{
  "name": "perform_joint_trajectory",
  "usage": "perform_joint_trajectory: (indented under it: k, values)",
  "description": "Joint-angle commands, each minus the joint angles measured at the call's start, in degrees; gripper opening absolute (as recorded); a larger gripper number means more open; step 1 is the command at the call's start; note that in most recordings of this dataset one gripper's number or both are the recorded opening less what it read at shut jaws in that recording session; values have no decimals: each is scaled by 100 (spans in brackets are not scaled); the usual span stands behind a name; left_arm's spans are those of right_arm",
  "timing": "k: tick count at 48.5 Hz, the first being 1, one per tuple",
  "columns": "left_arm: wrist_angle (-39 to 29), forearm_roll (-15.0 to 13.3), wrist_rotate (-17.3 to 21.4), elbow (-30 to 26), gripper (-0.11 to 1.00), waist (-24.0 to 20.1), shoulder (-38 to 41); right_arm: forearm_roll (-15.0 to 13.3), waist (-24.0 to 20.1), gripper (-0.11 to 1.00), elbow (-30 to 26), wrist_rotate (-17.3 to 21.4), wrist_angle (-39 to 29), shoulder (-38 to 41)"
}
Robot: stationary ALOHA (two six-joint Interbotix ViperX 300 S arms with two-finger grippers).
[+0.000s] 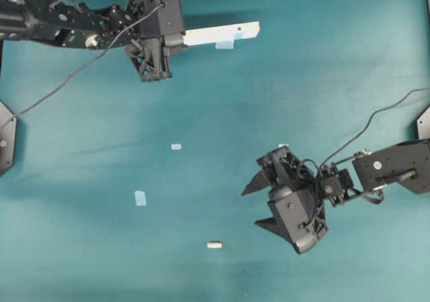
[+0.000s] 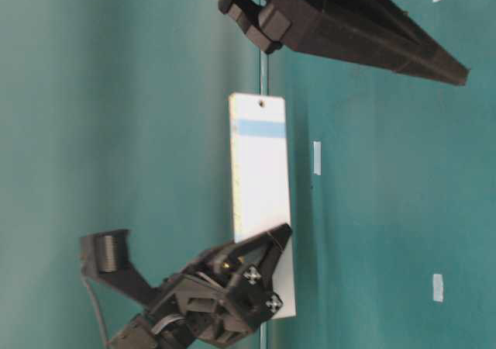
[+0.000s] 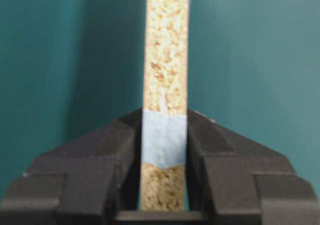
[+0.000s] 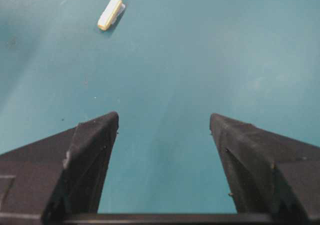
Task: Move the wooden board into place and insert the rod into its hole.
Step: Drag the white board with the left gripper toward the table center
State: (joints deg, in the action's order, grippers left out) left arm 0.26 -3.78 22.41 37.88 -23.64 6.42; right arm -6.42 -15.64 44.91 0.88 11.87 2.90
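Fingers on my left point(image 3: 165, 150) pinch the board point(image 1: 222, 33) on edge at the desk's point(image 1: 302, 114) far side; my right fingers point(image 4: 164, 130) gape empty, the rod point(image 1: 214, 244) lying near them. Held by one end, the board could twist or slip as I carry it

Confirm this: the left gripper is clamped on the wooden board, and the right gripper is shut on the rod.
Not quite. The left gripper is clamped on the wooden board, but the right gripper is open and empty. The right wrist view shows the rod lying on the table ahead of its spread jaws.
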Motion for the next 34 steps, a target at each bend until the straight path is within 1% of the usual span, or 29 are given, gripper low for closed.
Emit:
perform_joint_trajectory:
  k: [1,23,29,34]
  values:
    - [9,-9,-246,-70,22,211,-264,0,0,84,-88,0,9,-88]
    - [62,-9,-1538,-105,22,1477,-123,0,0,84,-79,0,9,-88]
    - [70,-9,-1846,-123,22,1740,-79,0,0,84,-79,-9,9,-88]
    - [114,-9,-2004,-123,22,1925,-26,0,0,85,-70,0,9,-88]
